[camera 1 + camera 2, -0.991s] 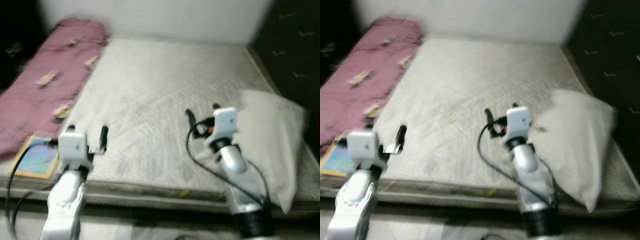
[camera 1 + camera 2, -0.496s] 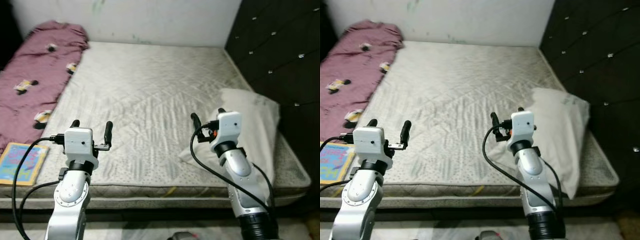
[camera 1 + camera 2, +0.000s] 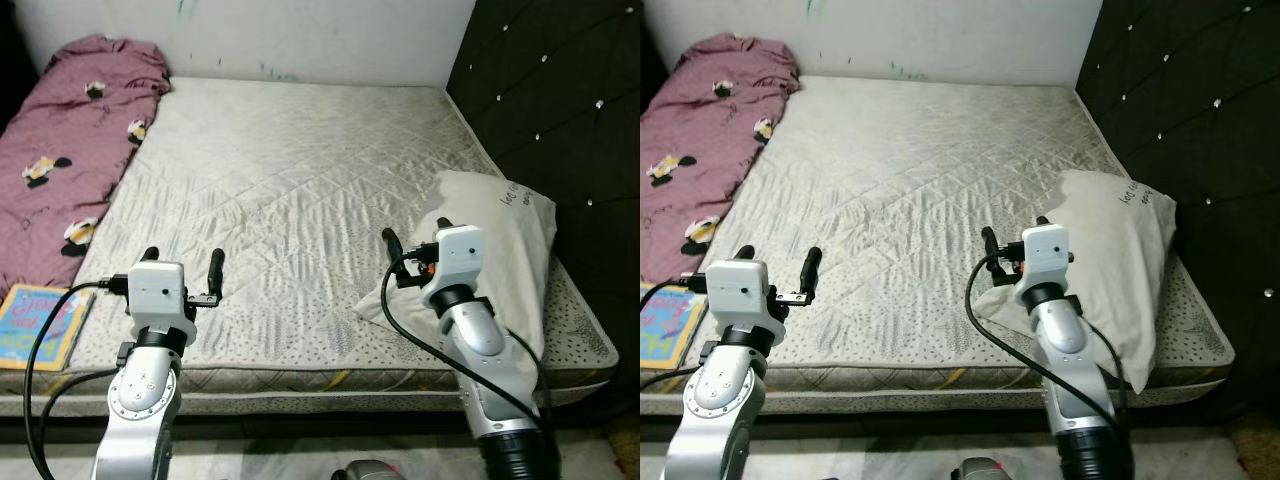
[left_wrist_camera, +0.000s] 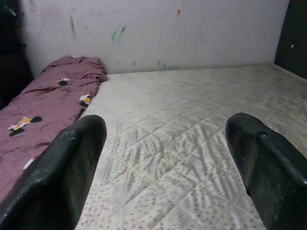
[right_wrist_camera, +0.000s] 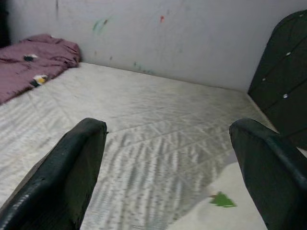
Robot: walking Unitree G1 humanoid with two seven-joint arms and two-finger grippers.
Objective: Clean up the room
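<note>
**A:** What does the robot face at the bed?

**B:** A bare mattress [image 3: 300, 190] runs from the near edge to the wall. A white pillow [image 3: 500, 250] lies at the robot's right, against the dark tufted headboard [image 3: 560, 100]. A crumpled maroon blanket [image 3: 70, 150] runs along the left side, and a picture book [image 3: 35, 325] sits at the near left corner.

**A:** And the arms?

**B:** Both are raised over the near edge. The left claw [image 3: 183, 272] hovers above the mattress, fingers spread wide and empty. The right claw [image 3: 1012, 238] is just beside the pillow's lower corner, also wide and holding nothing. In the right wrist view the pillow's edge with a small green mark [image 5: 221, 200] lies just ahead.

**A:** What has changed in the last second?

**B:** Mostly the view. A second ago it was blurred and aimed more to the left; it has since swung right and sharpened, so the headboard now fills more of the right side. The claws have kept their raised pose, and the bedding looks unmoved.

**A:** Meaning for the clean-up?

**B:** Probably that the robot is still positioning itself and nothing is tidied yet. The pillow, nearest the right claw, looks the likely first pick.
</note>
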